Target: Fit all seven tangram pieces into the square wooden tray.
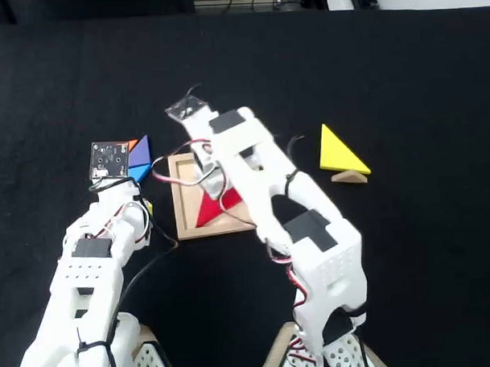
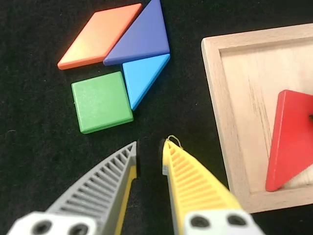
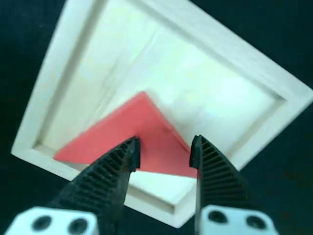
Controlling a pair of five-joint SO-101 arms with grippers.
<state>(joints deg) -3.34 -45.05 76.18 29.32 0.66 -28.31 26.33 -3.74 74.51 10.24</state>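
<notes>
Right wrist view: with the right hand held apart above the red triangle in the tray, the triangle could be wedged askew against the rim if gripped off-centre.

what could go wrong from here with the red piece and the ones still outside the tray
1. The right gripper hangs open over the red triangle, which lies askew to the walls of the tray. A nudge could leave it misaligned.
2. The green square and light blue triangle lie almost touching by the left gripper. Picking one may shove the other.
</notes>
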